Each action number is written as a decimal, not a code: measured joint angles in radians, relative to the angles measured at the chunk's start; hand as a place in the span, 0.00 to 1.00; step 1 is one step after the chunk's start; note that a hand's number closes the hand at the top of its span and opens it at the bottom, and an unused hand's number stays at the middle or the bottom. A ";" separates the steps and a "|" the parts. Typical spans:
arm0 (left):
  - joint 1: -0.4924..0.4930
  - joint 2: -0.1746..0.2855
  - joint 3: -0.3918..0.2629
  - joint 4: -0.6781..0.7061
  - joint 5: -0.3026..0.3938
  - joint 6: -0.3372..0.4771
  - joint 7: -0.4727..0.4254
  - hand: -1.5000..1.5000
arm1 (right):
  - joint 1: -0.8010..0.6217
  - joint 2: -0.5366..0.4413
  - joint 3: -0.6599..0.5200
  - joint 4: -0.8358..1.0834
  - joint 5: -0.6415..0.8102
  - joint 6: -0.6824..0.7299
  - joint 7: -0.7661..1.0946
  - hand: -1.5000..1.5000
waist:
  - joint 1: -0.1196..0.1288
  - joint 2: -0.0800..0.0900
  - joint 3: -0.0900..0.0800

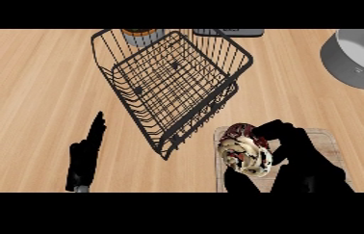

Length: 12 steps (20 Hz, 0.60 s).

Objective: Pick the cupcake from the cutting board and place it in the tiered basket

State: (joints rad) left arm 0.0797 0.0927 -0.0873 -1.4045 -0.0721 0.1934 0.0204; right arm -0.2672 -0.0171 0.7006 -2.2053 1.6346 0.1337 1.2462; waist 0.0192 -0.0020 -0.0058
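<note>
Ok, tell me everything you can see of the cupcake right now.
The round cupcake, swirled in cream, brown and dark red, is tilted, top facing left. The black right hand curls round its right side. It is over the pale wooden cutting board, beside the black wire tiered basket; contact with the board cannot be told.

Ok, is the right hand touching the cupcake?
Touching. The head view shows the right hand curled round the cupcake, with fingers and thumb overlapping its edges, over the cutting board.
</note>
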 measured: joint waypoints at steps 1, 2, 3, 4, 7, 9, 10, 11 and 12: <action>-0.002 -0.001 -0.002 -0.001 0.000 -0.001 0.002 0.50 | -0.023 0.001 -0.021 0.012 -0.013 0.004 0.000 1.00 | 0.006 0.001 0.000; -0.011 0.001 -0.003 -0.002 0.000 -0.004 0.011 0.50 | -0.041 0.002 -0.036 0.025 -0.027 0.006 0.000 1.00 | 0.009 0.003 0.000; -0.010 -0.001 -0.007 -0.002 -0.002 -0.005 0.014 0.50 | -0.065 0.003 -0.058 0.038 -0.045 0.010 0.000 1.00 | 0.015 0.004 0.000; -0.008 -0.003 -0.008 0.002 -0.001 -0.006 0.007 0.50 | -0.086 0.003 -0.076 0.053 -0.066 0.015 -0.001 1.00 | 0.018 0.004 0.000; -0.011 -0.005 -0.013 0.004 -0.004 -0.009 0.001 0.50 | -0.161 0.005 -0.135 0.115 -0.133 0.027 -0.002 1.00 | 0.029 0.006 0.001; -0.015 -0.002 -0.015 0.008 -0.006 -0.015 0.001 0.50 | -0.216 0.005 -0.171 0.174 -0.177 0.031 -0.002 1.00 | 0.035 0.007 0.001; -0.020 0.005 -0.009 0.009 -0.002 -0.020 0.004 0.50 | -0.241 0.005 -0.187 0.197 -0.198 0.034 -0.002 1.00 | 0.036 0.006 0.002; -0.021 0.006 -0.010 0.007 -0.001 -0.022 0.008 0.50 | -0.264 0.005 -0.198 0.221 -0.218 0.035 -0.002 1.00 | 0.038 0.005 0.002; -0.027 0.005 -0.010 0.004 -0.003 -0.020 0.015 0.50 | -0.286 0.005 -0.212 0.244 -0.238 0.036 -0.001 1.00 | 0.038 0.002 0.003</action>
State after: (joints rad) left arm 0.0528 0.0978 -0.0977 -1.4000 -0.0747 0.1729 0.0355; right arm -0.5536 -0.0125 0.4888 -1.9617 1.3964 0.1692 1.2450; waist 0.0576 0.0003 -0.0027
